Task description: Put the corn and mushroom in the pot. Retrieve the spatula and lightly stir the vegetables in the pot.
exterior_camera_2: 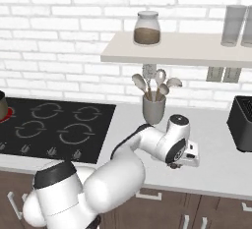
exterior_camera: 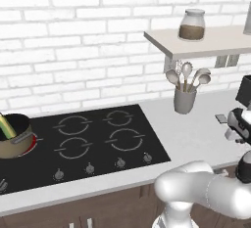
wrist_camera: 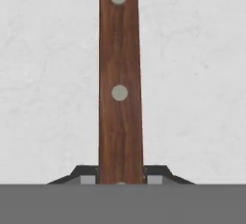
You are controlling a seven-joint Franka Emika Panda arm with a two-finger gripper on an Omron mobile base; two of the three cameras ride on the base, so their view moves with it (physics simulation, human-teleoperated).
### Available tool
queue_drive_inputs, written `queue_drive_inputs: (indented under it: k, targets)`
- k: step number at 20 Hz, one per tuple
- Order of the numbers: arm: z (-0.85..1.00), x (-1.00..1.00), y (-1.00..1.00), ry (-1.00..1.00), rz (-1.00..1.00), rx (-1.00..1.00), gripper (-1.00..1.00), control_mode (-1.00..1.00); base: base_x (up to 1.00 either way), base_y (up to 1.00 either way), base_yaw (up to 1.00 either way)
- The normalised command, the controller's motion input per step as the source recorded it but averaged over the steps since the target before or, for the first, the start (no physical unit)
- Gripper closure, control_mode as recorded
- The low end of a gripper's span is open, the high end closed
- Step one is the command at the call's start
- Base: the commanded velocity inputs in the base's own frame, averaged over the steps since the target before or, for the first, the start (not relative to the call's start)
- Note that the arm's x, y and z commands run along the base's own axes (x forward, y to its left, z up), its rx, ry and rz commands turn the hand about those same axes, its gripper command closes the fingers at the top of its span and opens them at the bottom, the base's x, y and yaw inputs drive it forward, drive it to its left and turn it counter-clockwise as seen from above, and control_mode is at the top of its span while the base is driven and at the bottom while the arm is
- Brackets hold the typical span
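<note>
I count one pot (exterior_camera: pixel 17 139) at nine o'clock, one corn (exterior_camera: pixel 6 126), five burners (exterior_camera: pixel 100 134), five knobs (exterior_camera: pixel 89 168), one utensil cup (exterior_camera: pixel 185 100), one jar (exterior_camera: pixel 191 25).

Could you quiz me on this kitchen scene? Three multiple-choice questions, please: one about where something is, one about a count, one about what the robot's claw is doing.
1. Where does the pot stand?
A. on the shelf
B. at the left end of the stovetop
C. beside the grey utensil cup

2. How many metal rivets show fully on the wooden handle in the hand view?
A. two
B. five
C. none

3. What is the gripper doing?
A. standing wide open over the pot
B. shut on the wooden handle
C. holding the glass jar

Answers:
1 B, it sits on the leftmost burner.
2 A, two pale round rivets show fully.
3 B, both fingertips press the handle's sides.
</note>
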Motion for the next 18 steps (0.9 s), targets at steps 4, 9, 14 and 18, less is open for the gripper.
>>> queue_drive_inputs:
  k: [4,9,14,18]
  targets:
    - [1.0,-0.7,0.43,-0.22,0.0,0.0,1.0,-1.0,0.0,0.0,0.0]
    - [1.0,-0.46,0.31,-0.06,0.0,0.0,1.0,-1.0,0.0,0.0,0.0]
    - [1.0,-0.45,0.3,0.11,0.0,0.0,1.0,-1.0,0.0,0.0,0.0]
    - [0.83,-0.54,0.35,0.1,0.0,0.0,1.0,-1.0,0.0,0.0,0.0]
